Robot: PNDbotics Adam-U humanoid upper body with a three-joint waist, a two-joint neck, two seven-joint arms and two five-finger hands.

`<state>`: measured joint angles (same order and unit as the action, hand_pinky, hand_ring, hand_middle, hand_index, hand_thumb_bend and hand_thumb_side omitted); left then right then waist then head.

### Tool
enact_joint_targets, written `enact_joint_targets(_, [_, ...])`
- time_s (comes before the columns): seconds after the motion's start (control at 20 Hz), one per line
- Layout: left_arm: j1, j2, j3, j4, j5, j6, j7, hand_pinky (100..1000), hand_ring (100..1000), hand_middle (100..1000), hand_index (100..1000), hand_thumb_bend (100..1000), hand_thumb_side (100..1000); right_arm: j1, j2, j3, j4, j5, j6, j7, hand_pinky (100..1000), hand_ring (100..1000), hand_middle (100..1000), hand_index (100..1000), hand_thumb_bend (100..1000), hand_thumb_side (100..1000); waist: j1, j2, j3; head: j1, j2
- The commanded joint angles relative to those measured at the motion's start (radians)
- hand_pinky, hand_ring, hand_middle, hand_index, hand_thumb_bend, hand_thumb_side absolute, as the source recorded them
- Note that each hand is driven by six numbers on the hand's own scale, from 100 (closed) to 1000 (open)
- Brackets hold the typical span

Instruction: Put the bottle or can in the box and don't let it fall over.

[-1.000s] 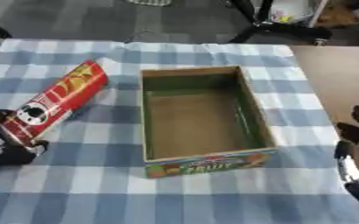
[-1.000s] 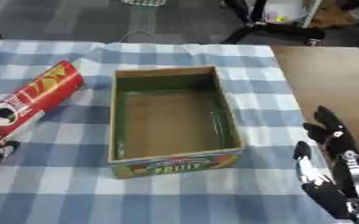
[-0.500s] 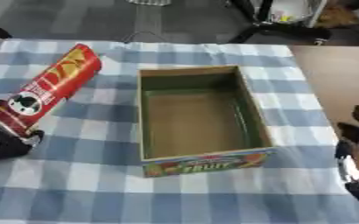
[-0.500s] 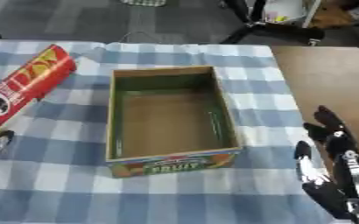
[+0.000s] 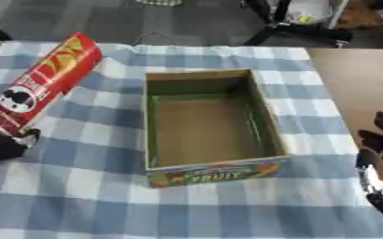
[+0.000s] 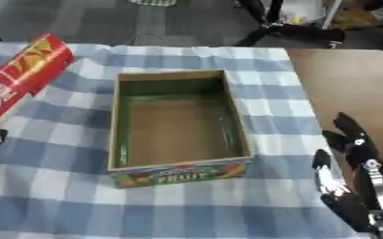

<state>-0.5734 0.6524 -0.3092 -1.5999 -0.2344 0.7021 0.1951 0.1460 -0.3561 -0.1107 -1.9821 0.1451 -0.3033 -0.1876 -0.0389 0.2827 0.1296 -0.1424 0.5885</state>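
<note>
Box (image 5: 207,126) stands open-topped near the middle of the table (image 5: 80,205), which is covered by a blue-and-white checked cloth; inside walls green, floor brown, nothing in it; the near outer wall carries a coloured print reading "FRUIT".

Can (image 5: 38,86), a long red tube with a yellow design and a round face printed near its lower end, is left of the box and apart from it; it leans steeply, top end toward the far edge of the table, lower end toward the near left edge; it is not inside the box.

Left robot hand (image 5: 3,142) shows at the left edge, left of the box and level with its near half; black fingers sit at the can's lower end and appear curled round it; contact is partly cut off by the picture's edge, so how much of the can is wrapped cannot be told.

Right robot hand (image 6: 354,177) shows at the lower right corner, right of the box and well apart from it; fingers straight and spread, pointing up toward the far side; it holds nothing and touches neither box nor can.

Bare brown table surface (image 6: 342,79) lies right of the box beyond the cloth's edge.
</note>
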Motion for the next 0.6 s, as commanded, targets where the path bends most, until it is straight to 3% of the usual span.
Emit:
enact_joint_targets(0.05, [-0.021,0.043,0.026,-0.025,0.0,0.014,-0.019,510,479,537,632,100,100,-0.001,-0.02,-0.011,-0.018,-0.004,0.003,0.0,868,861,1000,934,100,478,0.005,-0.019,0.001,-0.002,0.0])
enact_joint_targets(0.4, [-0.024,0.046,0.033,-0.036,-0.007,0.043,-0.017,519,491,535,619,100,100,-0.002,-0.022,-0.012,-0.018,-0.005,0.005,0.0,868,861,1000,934,100,478,0.005,-0.018,0.0,-0.003,-0.001])
enact_joint_targets(0.6, [-0.026,0.048,0.037,-0.041,0.002,0.059,-0.022,585,580,540,623,100,100,-0.003,-0.023,-0.012,-0.018,-0.007,0.005,0.0,868,861,1000,934,100,478,0.006,-0.019,0.001,-0.004,-0.001])
